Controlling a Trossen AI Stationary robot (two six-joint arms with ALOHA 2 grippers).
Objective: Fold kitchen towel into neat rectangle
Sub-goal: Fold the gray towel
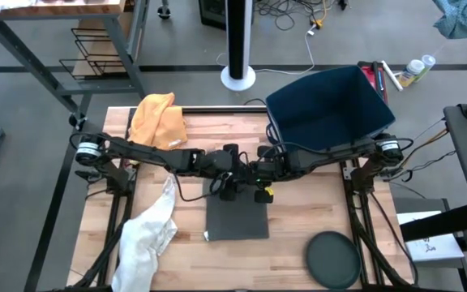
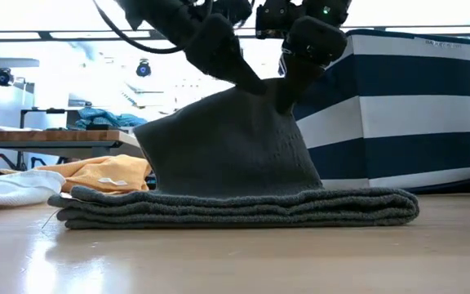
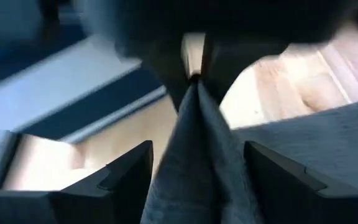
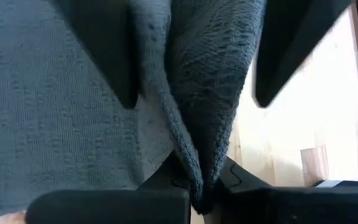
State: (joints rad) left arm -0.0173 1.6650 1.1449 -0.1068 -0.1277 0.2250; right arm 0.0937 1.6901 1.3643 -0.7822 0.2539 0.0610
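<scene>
Grey towel pinched and lifted at mid-table.
The right gripper is clamped on a raised fold of the grey kitchen towel; the left gripper stands wide, its fingers either side of that fold. The towel's folded stack lies on the wooden table, near a striped bin, orange cloth and white cloth.

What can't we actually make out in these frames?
- High view: the lifted edge of the grey towel and both claw tips, left claw, right claw, hidden under the arms' own bodies.
- Low view: the grip points, merged with dark cloth.
- Left wrist view: everything beyond the towel peak is blurred.
- Low view: the orange cloth is partly hidden behind the towel.
</scene>
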